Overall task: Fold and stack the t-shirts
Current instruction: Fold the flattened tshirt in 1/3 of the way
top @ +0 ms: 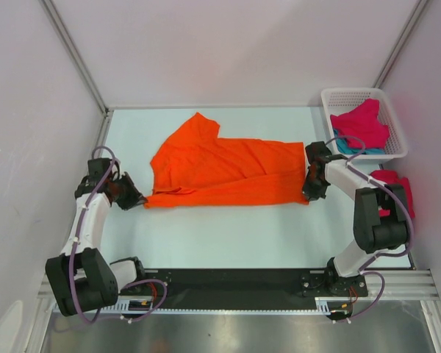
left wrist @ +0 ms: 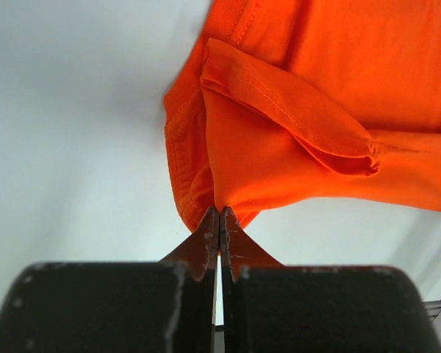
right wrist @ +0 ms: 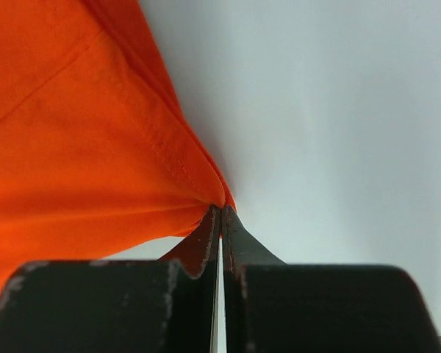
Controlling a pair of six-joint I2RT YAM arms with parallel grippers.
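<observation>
Orange t-shirt [top: 220, 173] spread on table [top: 220, 235], partly folded. Left fingers [left wrist: 206, 246] clamped on its near-left corner; right fingers [right wrist: 239, 246] clamped on its near-right corner. Magenta shirt [top: 364, 123], teal shirt [top: 347, 145] in basket [top: 353, 95], far right

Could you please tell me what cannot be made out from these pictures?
- Top view: the teal shirt in the basket lies mostly under a magenta shirt.
- Top view: the second magenta shirt is partly hidden by the right arm.
- Both wrist views: the orange shirt runs past the frame edges; only pinched corners show.
</observation>
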